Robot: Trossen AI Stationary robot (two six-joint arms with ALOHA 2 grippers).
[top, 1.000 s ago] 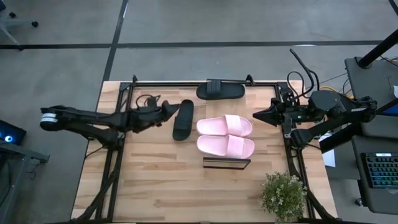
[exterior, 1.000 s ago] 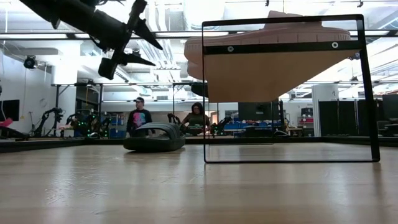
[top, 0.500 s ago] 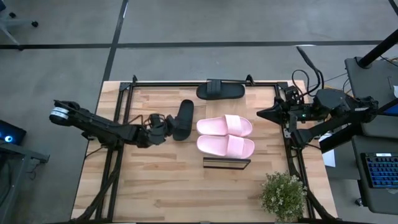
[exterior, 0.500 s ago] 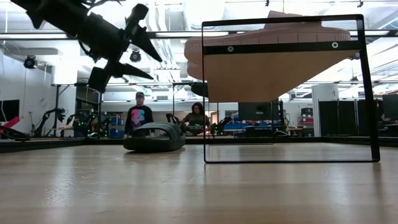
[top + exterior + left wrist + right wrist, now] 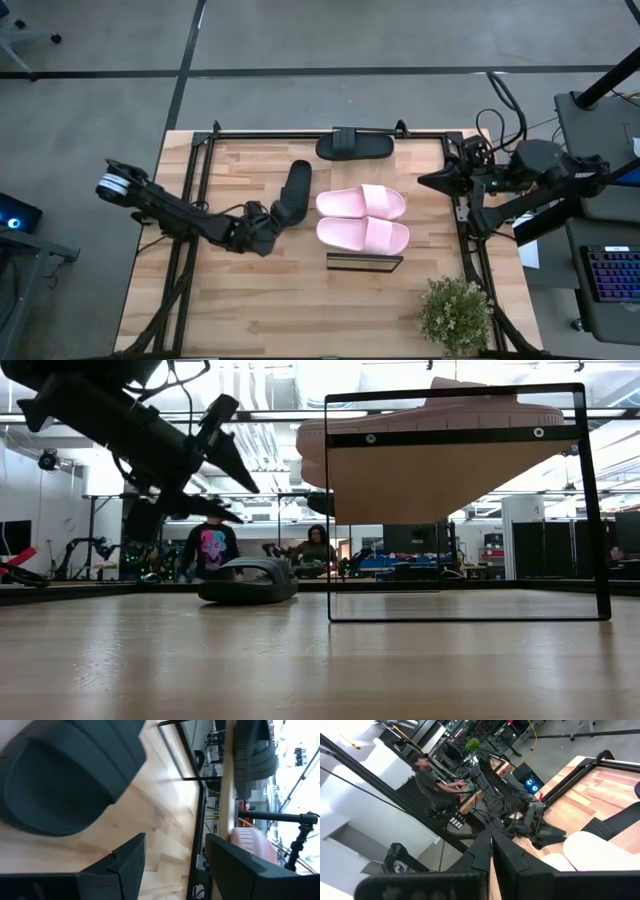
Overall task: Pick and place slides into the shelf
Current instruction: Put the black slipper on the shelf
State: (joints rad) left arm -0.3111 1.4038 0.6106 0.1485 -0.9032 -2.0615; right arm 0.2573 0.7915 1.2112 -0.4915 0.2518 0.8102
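A black slide [image 5: 293, 190] lies on the table left of the shelf [image 5: 365, 262]; it fills the upper left of the left wrist view [image 5: 65, 770] and shows in the low view [image 5: 248, 580]. My left gripper [image 5: 272, 222] hangs open, slanting down, just short of this slide's near end, with nothing between its fingers [image 5: 125, 865]. Two pale pink slides [image 5: 362, 202] [image 5: 362, 235] lie side by side on the shelf top [image 5: 440, 480]. Another black slide [image 5: 354, 145] rests at the table's far edge. My right gripper [image 5: 425, 180] is shut and raised over the right side.
A potted plant [image 5: 457, 312] stands at the table's near right corner. Black frame rails [image 5: 190, 250] run along the table's left and right sides. Bare wood [image 5: 300, 310] stretches in front of the shelf. People [image 5: 210, 545] sit in the room behind.
My left gripper has come down and toward the table's near edge, rolling its wrist, and now sits low beside the near end of the black slide. It has stayed open. My right arm has kept still.
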